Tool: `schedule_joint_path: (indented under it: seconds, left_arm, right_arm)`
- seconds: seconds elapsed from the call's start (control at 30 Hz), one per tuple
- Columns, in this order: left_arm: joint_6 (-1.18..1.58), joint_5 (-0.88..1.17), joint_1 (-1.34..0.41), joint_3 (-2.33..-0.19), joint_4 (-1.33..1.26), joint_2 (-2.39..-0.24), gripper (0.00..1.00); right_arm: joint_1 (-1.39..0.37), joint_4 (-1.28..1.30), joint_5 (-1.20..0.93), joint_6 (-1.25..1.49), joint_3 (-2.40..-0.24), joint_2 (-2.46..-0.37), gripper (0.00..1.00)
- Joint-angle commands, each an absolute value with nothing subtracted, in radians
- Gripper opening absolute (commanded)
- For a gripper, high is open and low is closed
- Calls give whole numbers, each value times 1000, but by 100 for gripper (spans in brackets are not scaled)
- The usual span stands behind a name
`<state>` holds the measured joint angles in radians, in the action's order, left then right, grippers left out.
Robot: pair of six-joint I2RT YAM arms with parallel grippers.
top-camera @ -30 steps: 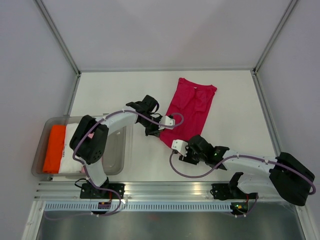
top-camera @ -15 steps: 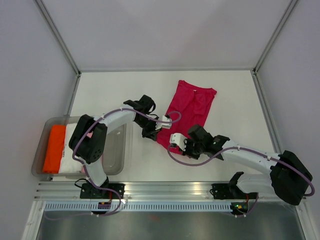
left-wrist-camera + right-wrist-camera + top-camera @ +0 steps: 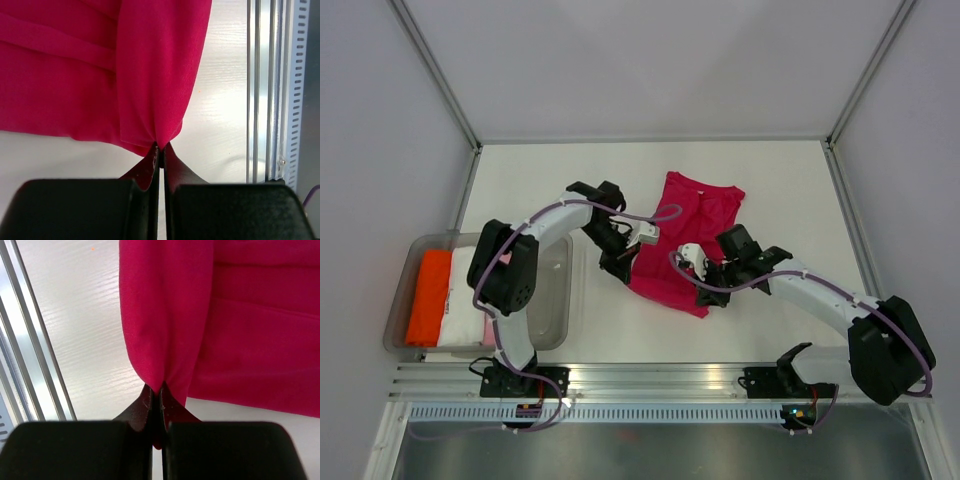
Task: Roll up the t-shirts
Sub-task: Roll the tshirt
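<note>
The t-shirt (image 3: 60,90) is cut off (both wrist views).

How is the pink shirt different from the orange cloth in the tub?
The pink shirt lies on the table, pinched by the left hand and right hand; the orange cloth sits untouched in the clear tub. Pink is spread long; orange is folded narrow. Both are soft cloth.

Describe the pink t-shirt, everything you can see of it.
The t-shirt is plain deep magenta, a soft, thin-looking cloth, folded lengthwise into a narrow layered strip with fold lines running across it. It lies slanted on the white table, its far end flat. The near edge gathers to a point at two grips: the left gripper is shut on one corner and the right gripper on the other.
</note>
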<state>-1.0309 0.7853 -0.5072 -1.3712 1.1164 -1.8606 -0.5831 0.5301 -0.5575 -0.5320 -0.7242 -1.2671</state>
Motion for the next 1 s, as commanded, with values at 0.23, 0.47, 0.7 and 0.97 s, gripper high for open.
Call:
schedule_joint_path:
  seconds: [0.23, 0.47, 0.7, 0.97]
  left_arm:
    - [-1088, 833, -474, -1542, 1236, -2043, 2]
    - [-1006, 848, -446, -1625, 1209, -2111, 3]
    - [-957, 844, -442, -1628, 1178, -2129, 7]
    - [-818, 888, -391, -1657, 1129, -2161, 5]
  right_arm:
    - [-479, 529, -672, -516, -788, -1420, 0]
    - [-402, 446, -724, -402, -785, -1447, 9]
    - [-331, 361, -767, -243, -776, -1462, 51]
    - [-210, 174, -747, 304, -795, -1358, 66]
